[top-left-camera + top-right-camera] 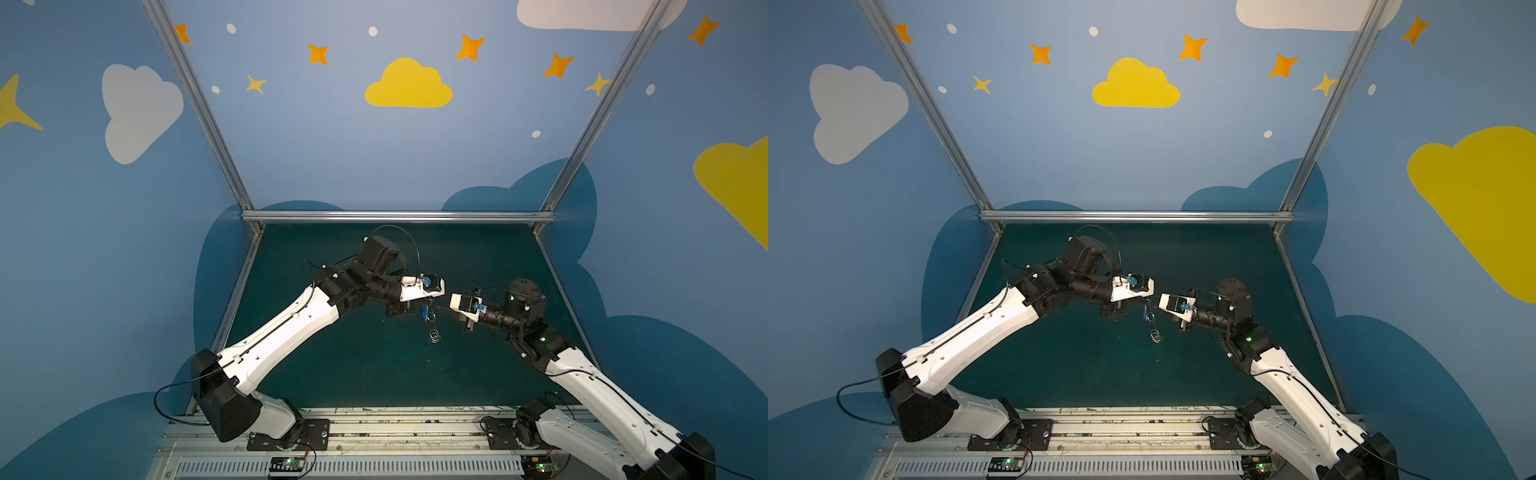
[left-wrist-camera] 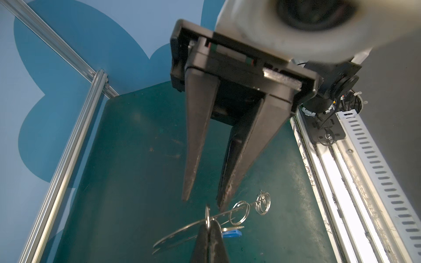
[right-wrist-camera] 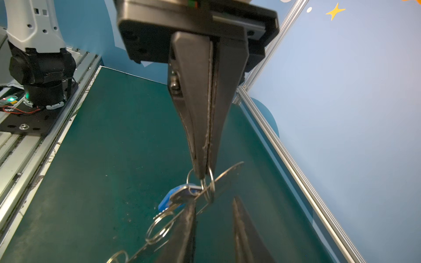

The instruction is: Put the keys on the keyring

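The left tool (image 3: 202, 173) was fully closed, its tips pinching one small silver split ring (image 3: 210, 182) of the keyring (image 3: 230, 175). The keyring's flat grey plate showed almost edge-on in both wrist views and hung slanted from that grip, up off the dark green surface (image 3: 109, 148). The blue-headed key (image 3: 167, 201) lay against the plate just beside the pinched ring. Its silver blade reached to the ring, though whether it was threaded through could not be told. Two other split rings (image 2: 239, 213) dangled further along the plate's edge. In both top views the bundle hung between the two arms near the middle of the surface, with the key (image 1: 424, 312) under the left arm's wrist.

The right tool (image 2: 204, 201) was partly open and gripped nothing. Its two fingers (image 2: 193, 148) pointed at the plate with the tips just beside it, and contact could not be judged.
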{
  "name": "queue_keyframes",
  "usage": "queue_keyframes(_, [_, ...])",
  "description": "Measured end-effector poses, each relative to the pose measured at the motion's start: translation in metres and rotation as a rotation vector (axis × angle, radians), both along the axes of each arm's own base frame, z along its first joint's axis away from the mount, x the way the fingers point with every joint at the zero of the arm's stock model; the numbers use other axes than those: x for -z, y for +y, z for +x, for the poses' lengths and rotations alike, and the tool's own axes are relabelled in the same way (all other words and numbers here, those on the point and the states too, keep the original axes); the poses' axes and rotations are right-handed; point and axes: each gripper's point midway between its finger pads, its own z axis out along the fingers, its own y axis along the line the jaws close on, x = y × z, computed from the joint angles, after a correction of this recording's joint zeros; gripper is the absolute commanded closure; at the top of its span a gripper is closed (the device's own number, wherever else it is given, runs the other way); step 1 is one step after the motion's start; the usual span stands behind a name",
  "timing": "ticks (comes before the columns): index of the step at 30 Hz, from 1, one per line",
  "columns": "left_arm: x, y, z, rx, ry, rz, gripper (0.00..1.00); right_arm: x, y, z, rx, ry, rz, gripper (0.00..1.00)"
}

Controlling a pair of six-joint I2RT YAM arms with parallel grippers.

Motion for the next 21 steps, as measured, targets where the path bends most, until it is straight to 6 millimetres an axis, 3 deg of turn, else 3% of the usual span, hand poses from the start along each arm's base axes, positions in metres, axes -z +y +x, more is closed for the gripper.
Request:
queue_keyframes(8, [0.008, 0.004, -0.006, -0.001, -0.007, 0.108, 0.97, -0.011, 0.001, -0.011, -0.024, -0.036, 0.020, 0.78])
queue_keyframes(21, [0.006, 0.005, -0.015, -0.008, -0.024, 0.168, 0.97, -0.004, 0.014, -0.023, -0.089, -0.018, 0.008, 0.82])
